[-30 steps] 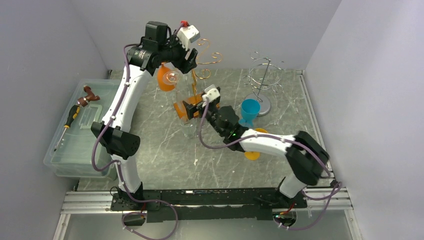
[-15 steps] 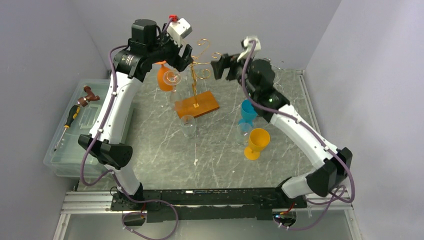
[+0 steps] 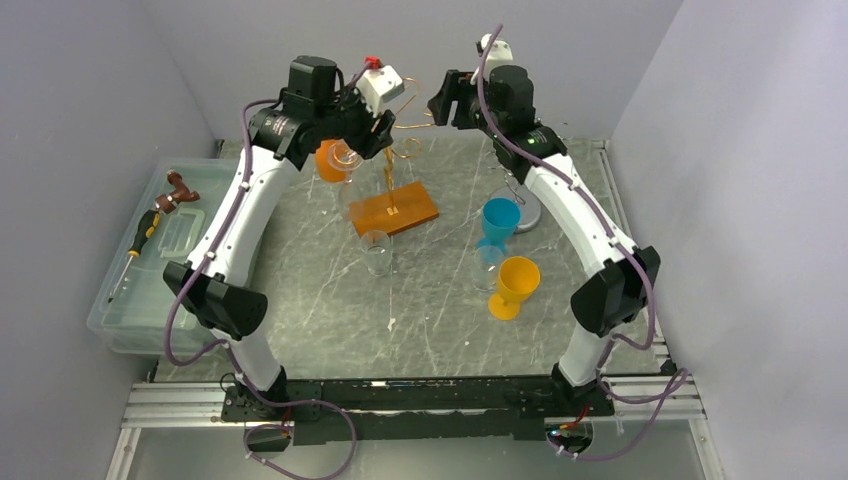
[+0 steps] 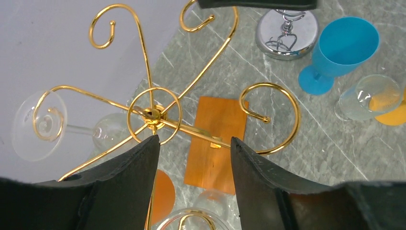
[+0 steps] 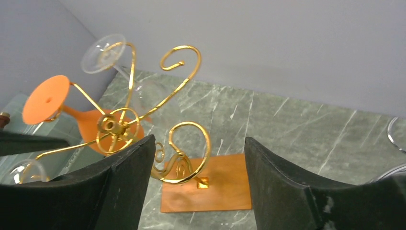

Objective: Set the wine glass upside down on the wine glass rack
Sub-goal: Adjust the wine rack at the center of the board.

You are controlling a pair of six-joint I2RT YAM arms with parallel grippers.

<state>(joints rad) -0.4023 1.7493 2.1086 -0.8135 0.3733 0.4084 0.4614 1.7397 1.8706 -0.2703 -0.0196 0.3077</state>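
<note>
Left side of your gold wire rack with curled hooks (image 4: 153, 114) is taken: an orange plastic goblet (image 3: 328, 160) and a clear wine glass (image 4: 40, 125) hang there. Its right-hand hooks (image 4: 268, 85) are free. You've also got open grey marble tabletop (image 3: 440, 310) at the near middle.

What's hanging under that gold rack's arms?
An orange glass and a clear glass hang upside down. A third glass's foot shows; the right pincer covers its bowl.

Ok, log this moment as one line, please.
phase: both arms at rack top | left gripper: open, empty | right gripper: open, empty | hung foot-up: clear glass, orange glass | table: blue glass upright
</note>
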